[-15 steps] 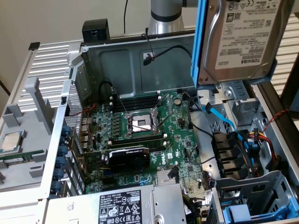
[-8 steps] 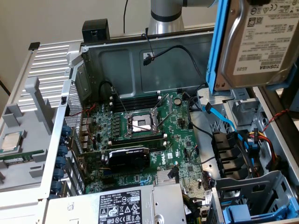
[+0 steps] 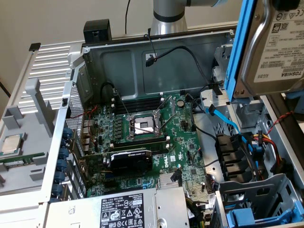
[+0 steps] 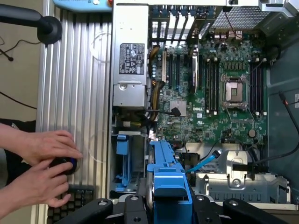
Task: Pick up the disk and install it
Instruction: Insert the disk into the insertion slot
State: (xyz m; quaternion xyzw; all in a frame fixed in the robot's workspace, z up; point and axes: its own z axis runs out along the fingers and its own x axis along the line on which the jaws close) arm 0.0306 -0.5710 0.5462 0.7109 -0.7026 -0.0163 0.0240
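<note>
The disk (image 3: pixel 274 50), silver-grey with a white Toshiba label and a blue carrier frame (image 3: pixel 236 52), hangs tilted on edge high at the exterior view's right, above the drive cage (image 3: pixel 247 111) of the open computer case. Only a dark bit of my gripper (image 3: pixel 286 4) shows at the disk's upper end. In the wrist view the disk's blue carrier (image 4: pixel 166 175) sits edge-on between the black fingers (image 4: pixel 132 208) of my gripper (image 4: pixel 167 207), which is shut on the disk. It is held above the case, over the drive bays (image 4: pixel 233 179).
The case holds a green motherboard (image 3: pixel 185 142) with an open processor socket (image 3: pixel 144 126), a black graphics card (image 3: pixel 130 159), a power supply (image 3: pixel 123 211) and a blue empty carrier (image 3: pixel 251 216). A processor chip (image 3: pixel 10 144) lies on the exterior view's left. A person's hands (image 4: pixel 44 161) rest beside the case.
</note>
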